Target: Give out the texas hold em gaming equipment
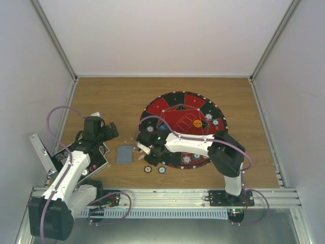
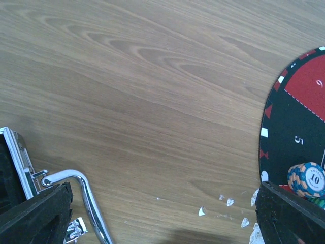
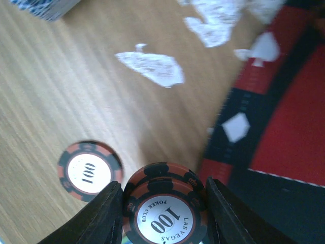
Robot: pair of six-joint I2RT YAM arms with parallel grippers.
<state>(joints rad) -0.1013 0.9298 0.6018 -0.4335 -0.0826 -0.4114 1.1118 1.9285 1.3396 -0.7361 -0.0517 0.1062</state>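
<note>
Down at the left rim of the round mat (image 1: 175,104), the right hand (image 3: 163,183) is closed on a stack of red chips (image 3: 165,218) marked 100, one finger pressed to each side of it; the stack sits over the line where the mat's black border meets the bare wooden counter (image 3: 61,91). Just beside it, flat on the wood, lies a single red chip (image 3: 89,170), also marked 100; the overhead view shows another chip (image 1: 161,170) next to that one, its colour a blue-green. White scraps (image 3: 152,68) are scattered on the wood beyond them, and the deck of cards (image 1: 124,154) rests on the counter to the left, apart from the mat. On the mat itself sit an orange disc (image 1: 197,123) near the middle and a blue-and-orange chip (image 2: 307,179) marked 10 close to the rim. The left hand (image 2: 162,203) hangs open above the counter, fingers wide apart with nothing between them; under one finger is the chrome handle (image 2: 76,185) of the black case (image 1: 86,163).
</note>
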